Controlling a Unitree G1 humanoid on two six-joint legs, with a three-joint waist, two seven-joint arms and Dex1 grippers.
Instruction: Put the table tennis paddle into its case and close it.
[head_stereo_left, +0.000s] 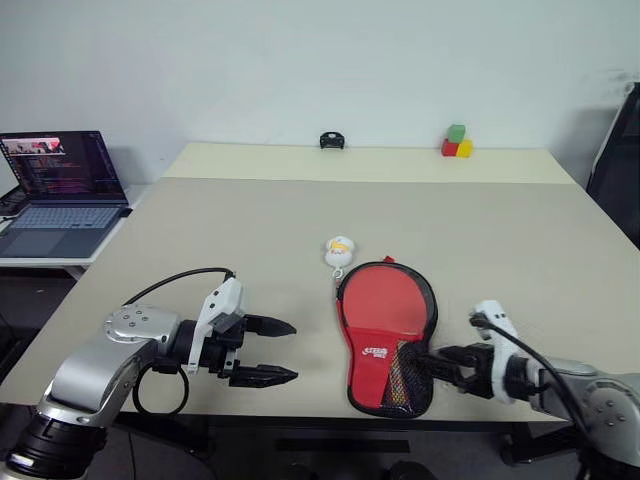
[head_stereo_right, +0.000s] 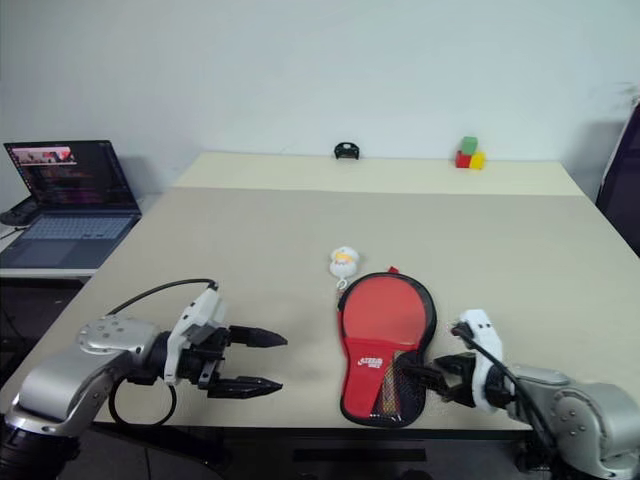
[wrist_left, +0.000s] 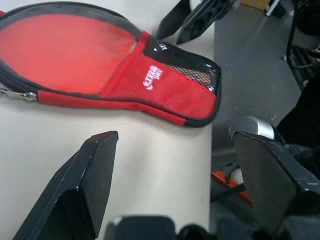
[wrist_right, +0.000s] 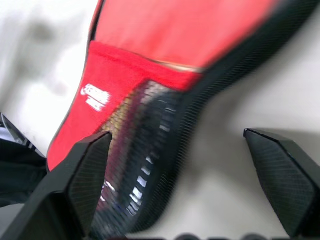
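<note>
The right gripper (head_stereo_left: 440, 365) hangs at the near edge of the counter (head_stereo_left: 250, 220), its two black fingers (wrist_right: 82, 175) spread apart and grasping nothing, their tips just beside the narrow handle end of the case (head_stereo_left: 388, 335). The case lies flat near that edge with its red side up, white lettering and black mesh pocket toward the robot, its long axis running from the near edge away to the far side, the round end farther off. A red round face fills the wide part inside the black rim; this looks to be the table tennis paddle (head_stereo_left: 385, 300) already seated in the case, though whether the zip is drawn shut cannot be told from here. The zip pull (wrist_left: 20, 95) sits on the case's left flank in the left wrist view. A small white keyring toy (head_stereo_left: 339, 250) rests just beyond the case's round end. The left gripper (head_stereo_left: 265, 352), fingers likewise released and empty, points toward the case from its left and stands well apart from it. The right arm is clearly the nearer; closing the case likely turns on reaching the zip along the rim.
</note>
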